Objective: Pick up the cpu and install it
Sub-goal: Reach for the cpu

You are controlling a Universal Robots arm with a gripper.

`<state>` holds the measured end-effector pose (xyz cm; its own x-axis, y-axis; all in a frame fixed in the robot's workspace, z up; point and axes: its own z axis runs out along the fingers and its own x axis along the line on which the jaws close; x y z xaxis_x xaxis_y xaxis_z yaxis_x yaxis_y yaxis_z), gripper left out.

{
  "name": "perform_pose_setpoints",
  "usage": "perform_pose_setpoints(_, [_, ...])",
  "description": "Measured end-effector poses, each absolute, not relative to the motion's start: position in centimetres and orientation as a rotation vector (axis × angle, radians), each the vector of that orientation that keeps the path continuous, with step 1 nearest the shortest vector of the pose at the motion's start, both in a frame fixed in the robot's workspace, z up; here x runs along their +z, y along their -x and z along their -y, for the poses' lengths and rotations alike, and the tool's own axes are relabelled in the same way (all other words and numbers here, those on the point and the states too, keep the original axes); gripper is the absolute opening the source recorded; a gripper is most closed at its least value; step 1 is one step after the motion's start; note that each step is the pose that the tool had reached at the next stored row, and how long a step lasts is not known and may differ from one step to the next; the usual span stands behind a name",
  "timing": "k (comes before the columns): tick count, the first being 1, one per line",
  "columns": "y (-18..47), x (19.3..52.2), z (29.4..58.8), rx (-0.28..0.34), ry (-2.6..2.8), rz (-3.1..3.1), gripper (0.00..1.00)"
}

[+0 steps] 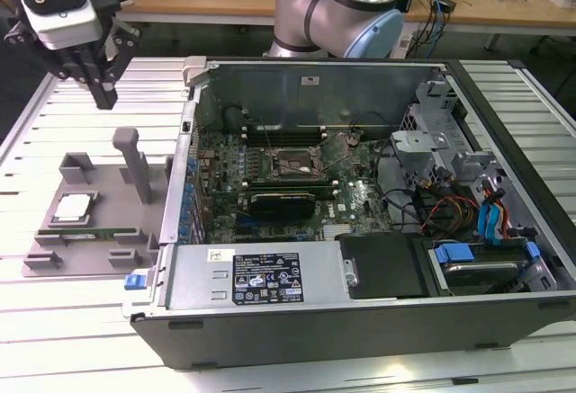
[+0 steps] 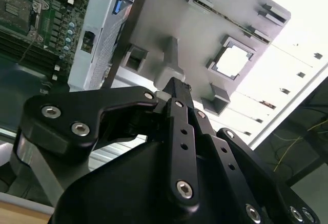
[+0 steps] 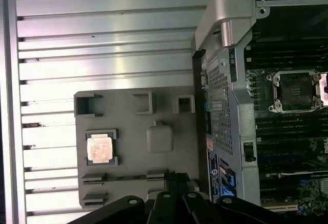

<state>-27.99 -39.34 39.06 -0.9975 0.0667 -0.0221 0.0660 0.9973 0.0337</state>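
exterior view: the gripper (image 1: 105,101) hangs high over the slatted table (image 1: 54,339), near eleven o'clock in the frame. its two black fingers are drawn together to a point and carry nothing. the cpu (image 1: 74,207) lies flat, metal plate up, in a square pocket of the grey holder tray (image 1: 112,222), at about seven o'clock from the fingertips and, by my reading, well below them. a grey upright post (image 1: 135,164) stands on the tray at about five o'clock from the gripper, between the cpu and the open computer case (image 1: 315,87). the black-framed socket (image 1: 297,164) sits on the board inside the case, at roughly three o'clock from the cpu, with the case wall between them.

second wrist view: the gripper (image 2: 174,86) looks closed, with no gap showing between the finger ends and nothing pinched. the cpu (image 2: 233,61) shows pale in its pocket on the tray (image 2: 169,14), off to one side of the fingers' line rather than under it. the fingers point nearer to the post.

first wrist view: the cpu (image 3: 100,148) sits square with the tray (image 3: 133,170) edges. being square, it has no long axis to favour. the gripper (image 3: 171,178) is apart from it, over the tray's edge. the socket (image 3: 297,92) lies beyond the case wall (image 3: 223,106).
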Motion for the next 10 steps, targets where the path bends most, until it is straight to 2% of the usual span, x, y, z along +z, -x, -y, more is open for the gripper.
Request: perform_pose_setpoints(10, [30.4,37.8,39.3,0.051,-0.104,-3.115,0.11])
